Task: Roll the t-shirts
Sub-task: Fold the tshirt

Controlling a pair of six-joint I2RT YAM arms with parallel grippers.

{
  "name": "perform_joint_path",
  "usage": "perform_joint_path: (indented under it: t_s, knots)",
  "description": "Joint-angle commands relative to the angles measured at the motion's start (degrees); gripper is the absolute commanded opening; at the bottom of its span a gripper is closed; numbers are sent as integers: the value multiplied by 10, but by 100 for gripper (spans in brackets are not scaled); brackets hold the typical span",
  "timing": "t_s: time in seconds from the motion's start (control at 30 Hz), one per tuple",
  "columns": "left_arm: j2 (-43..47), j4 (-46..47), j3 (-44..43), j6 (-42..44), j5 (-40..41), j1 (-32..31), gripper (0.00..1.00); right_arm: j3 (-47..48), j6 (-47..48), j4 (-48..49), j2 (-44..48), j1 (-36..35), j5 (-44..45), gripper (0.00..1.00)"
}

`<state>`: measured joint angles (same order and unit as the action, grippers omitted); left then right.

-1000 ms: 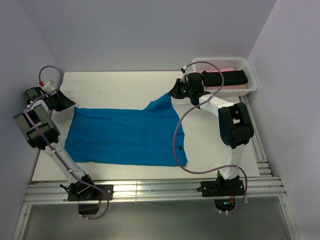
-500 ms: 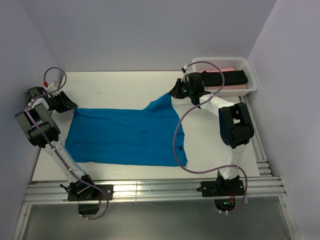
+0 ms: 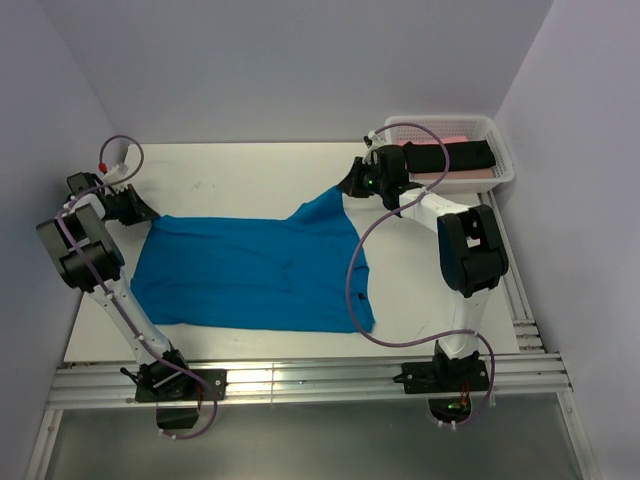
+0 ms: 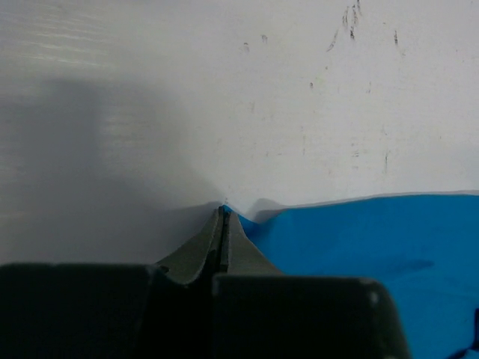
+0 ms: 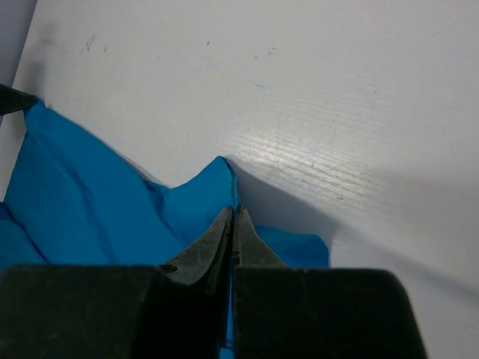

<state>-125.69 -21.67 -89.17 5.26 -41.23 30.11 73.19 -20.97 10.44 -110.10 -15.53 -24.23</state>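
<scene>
So the blue t-shirt [image 3: 250, 275] is spread out mostly flat across the middle of the white table [image 3: 250, 165], running left to right, with its near edge not far from the arm bases. The left gripper [image 4: 223, 224] is down at the shirt's far-left corner with its jaws fully closed. In the wrist view a tiny sliver of blue pokes out right at the tips, so it looks like it has just the very edge of the cloth pinched. The right gripper [image 5: 232, 224] is at the far-right corner, jaws closed tight on a fold of the same shirt, which rises into a little peak there. Over in the far-right corner of the table sits a white mesh basket [image 3: 507, 165] holding a black t-shirt [image 3: 450, 156] on top of a pink t-shirt [image 3: 485, 172], well apart from the blue one.
</scene>
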Motion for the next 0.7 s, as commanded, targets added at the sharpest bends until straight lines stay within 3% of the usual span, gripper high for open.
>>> perform_joint_path:
  t_s: [0.0,0.33,0.43,0.47,0.57,0.67]
  knots:
    - [-7,25,-24,-9,-7,-4,2,19,-7,17,4,5,-12,0]
    - [-3,89,-16,-127,28,11,10,53,-7,2,-22,6,-21,0]
    - [0,95,-8,-142,63,17,18,56,-7,1,-26,6,-24,0]
    - [0,91,-3,-144,71,16,32,57,-7,0,-27,6,-24,0]
    - [-3,81,-3,-133,68,17,49,60,-7,-2,-29,5,-25,0]
    - [-2,75,-4,-121,42,18,49,64,-6,-4,-30,6,-25,0]
